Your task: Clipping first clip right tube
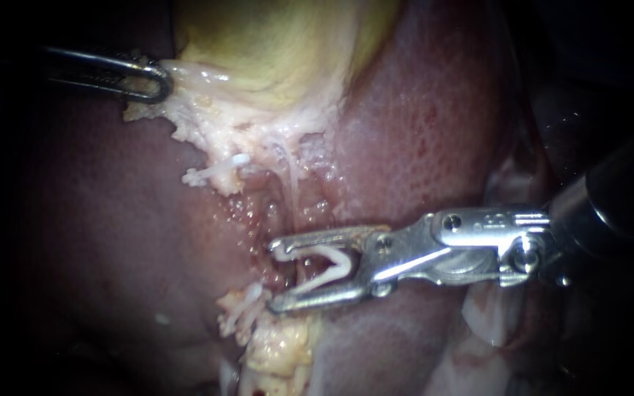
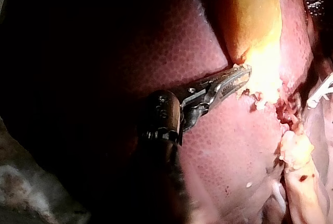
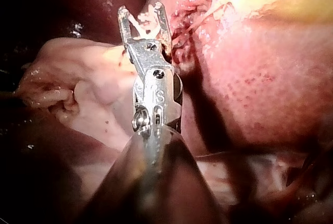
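Note:
My right instrument [image 1: 279, 275] comes in from the right, its jaws wide apart with an open white clip [image 1: 322, 268] seated between them, touching both. A thin pale tube [image 1: 291, 183] runs down from the gallbladder [image 1: 273, 44] and passes behind the upper jaw; I cannot tell whether it lies inside the clip. My left instrument [image 1: 154, 79] is shut on the gallbladder's pale ragged edge [image 1: 185, 88] at the upper left. In the right wrist view the clip [image 3: 148, 23] shows between the jaws of the right instrument [image 3: 141, 18]. In the left wrist view the left instrument [image 2: 235, 81] grips that same edge.
Dark red liver [image 1: 97, 242] surrounds the dissected bed. White clip-like pieces sit left of the tube [image 1: 210, 174] and below the lower jaw [image 1: 240, 308]. Yellowish fatty tissue [image 1: 280, 352] lies under the jaws.

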{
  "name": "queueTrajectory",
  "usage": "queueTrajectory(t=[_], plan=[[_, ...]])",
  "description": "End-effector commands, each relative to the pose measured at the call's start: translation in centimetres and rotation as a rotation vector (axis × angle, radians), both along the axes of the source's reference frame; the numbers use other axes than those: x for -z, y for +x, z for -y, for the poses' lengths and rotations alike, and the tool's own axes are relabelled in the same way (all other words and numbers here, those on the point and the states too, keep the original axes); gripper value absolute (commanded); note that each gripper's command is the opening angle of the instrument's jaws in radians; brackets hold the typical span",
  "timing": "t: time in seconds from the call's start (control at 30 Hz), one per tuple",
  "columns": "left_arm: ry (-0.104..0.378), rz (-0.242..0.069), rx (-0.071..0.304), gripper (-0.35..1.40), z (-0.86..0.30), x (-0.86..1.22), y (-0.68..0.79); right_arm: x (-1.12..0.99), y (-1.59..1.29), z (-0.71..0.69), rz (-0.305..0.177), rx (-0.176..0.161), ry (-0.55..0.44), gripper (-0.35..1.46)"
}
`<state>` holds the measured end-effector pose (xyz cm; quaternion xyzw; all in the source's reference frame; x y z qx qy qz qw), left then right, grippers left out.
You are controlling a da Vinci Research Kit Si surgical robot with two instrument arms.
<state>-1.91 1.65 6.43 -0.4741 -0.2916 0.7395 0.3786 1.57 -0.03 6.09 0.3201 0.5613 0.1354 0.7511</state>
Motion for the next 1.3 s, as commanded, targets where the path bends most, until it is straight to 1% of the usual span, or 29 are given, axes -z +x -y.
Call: queueTrajectory(t=[0.03, 0.27, 0.47, 0.6, 0.73, 0.8, 1.03, 1.3], plan=[[0.000, 0.000, 0.000, -0.35, 0.00, 0.00, 0.00, 0.00, 0.00, 0.00, 0.000, 0.000, 0.000, 0.33], [0.000, 0.000, 0.001, -0.35, 0.00, 0.00, 0.00, -0.01, -0.01, 0.02, -0.001, 0.002, -0.002, 0.37], [0.000, 0.000, 0.000, -0.35, 0.00, 0.00, 0.00, -0.10, -0.02, 0.09, -0.001, 0.004, -0.008, 0.45], [0.000, 0.000, 0.001, -0.35, 0.00, 0.00, 0.00, -0.25, -0.04, 0.15, 0.012, -0.018, -0.025, 0.50], [0.000, 0.000, 0.000, -0.35, 0.00, 0.00, 0.01, -0.42, -0.13, 0.19, 0.012, -0.015, -0.034, 0.50], [0.000, 0.000, 0.000, -0.35, 0.00, 0.00, 0.01, -0.48, -0.17, 0.19, 0.012, -0.015, -0.036, 0.50], [0.000, 0.000, 0.000, -0.35, 0.00, 0.00, 0.02, -0.75, -0.36, 0.10, 0.014, -0.017, -0.043, 0.50], [0.000, 0.000, 0.000, -0.35, 0.00, 0.00, 0.02, -1.18, -0.44, 0.13, 0.036, -0.015, -0.044, 0.50]])
